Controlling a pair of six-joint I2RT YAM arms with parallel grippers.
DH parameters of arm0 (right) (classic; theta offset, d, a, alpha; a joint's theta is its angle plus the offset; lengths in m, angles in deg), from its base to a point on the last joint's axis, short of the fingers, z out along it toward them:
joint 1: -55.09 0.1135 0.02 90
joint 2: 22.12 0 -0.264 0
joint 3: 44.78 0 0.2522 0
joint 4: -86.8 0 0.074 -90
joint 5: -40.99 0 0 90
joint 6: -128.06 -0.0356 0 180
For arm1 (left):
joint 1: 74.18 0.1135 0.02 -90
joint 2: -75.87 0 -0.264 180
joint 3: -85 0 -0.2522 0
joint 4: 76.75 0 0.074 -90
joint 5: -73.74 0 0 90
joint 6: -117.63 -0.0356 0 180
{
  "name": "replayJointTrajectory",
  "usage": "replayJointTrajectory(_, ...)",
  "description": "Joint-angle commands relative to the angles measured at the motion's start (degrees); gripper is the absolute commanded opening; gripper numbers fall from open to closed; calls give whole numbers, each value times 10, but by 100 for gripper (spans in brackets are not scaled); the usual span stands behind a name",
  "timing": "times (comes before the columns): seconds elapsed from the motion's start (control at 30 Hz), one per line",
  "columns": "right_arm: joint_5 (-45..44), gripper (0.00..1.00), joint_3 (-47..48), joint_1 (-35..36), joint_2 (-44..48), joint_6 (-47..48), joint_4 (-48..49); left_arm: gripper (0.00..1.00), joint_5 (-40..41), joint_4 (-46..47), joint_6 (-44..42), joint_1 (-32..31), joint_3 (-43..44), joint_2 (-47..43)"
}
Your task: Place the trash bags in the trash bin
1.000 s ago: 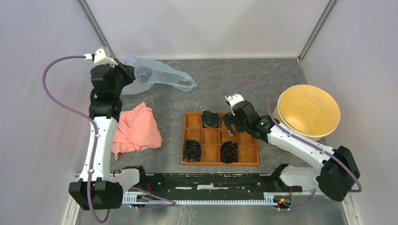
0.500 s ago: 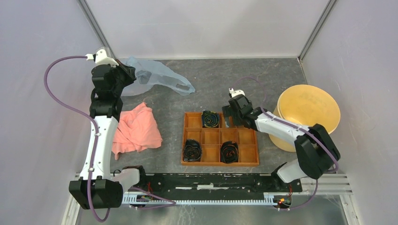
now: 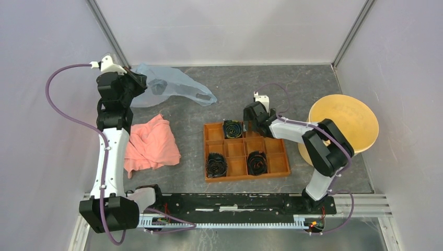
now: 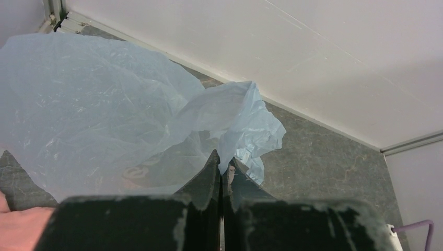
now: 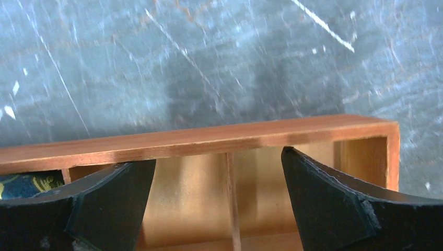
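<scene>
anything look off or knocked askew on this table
Yes. The yellow-tan bucket stands upright, its mouth level, with the right arm's elbow seemingly against its side. The orange compartmented tray sits slightly crooked, not square to the table.

— Where are we, then?
— A robot lab, and I'm standing in a test cell. Plain pale panels [image 3: 230, 26] box me in on three sides, with bare metal posts [image 3: 107, 31] running up the back corners.
— And the bench itself?
— A dark grey tabletop [image 3: 251, 83], scuffed and scratched all over in my right wrist view. Along the near edge there's a black mounting rail [image 3: 230, 201]. My left arm [image 3: 112, 157] and right arm [image 3: 290, 129] are fixed at its ends, and a purple cable [image 3: 73, 65] loops loose off the left one. It's all bare rig hardware.
</scene>
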Motion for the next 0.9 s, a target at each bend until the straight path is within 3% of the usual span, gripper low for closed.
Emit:
replayJointTrajectory(0.0, -70, 98, 72, -13, -46, -35, 79, 2, -25, 32, 28, 14, -3, 7)
replayJointTrajectory(0.6, -76, 98, 265, -101, -211, -22, 92, 2, -41, 36, 41, 31, -5, 10)
replayJointTrajectory(0.7, -84, 98, 341, -115, -257, 1, 85, 2, -41, 37, 41, 32, -5, 10)
replayJointTrajectory(0.87, -86, 98, 518, -124, -330, 25, -3, 2, -33, 34, 37, 35, -5, 14)
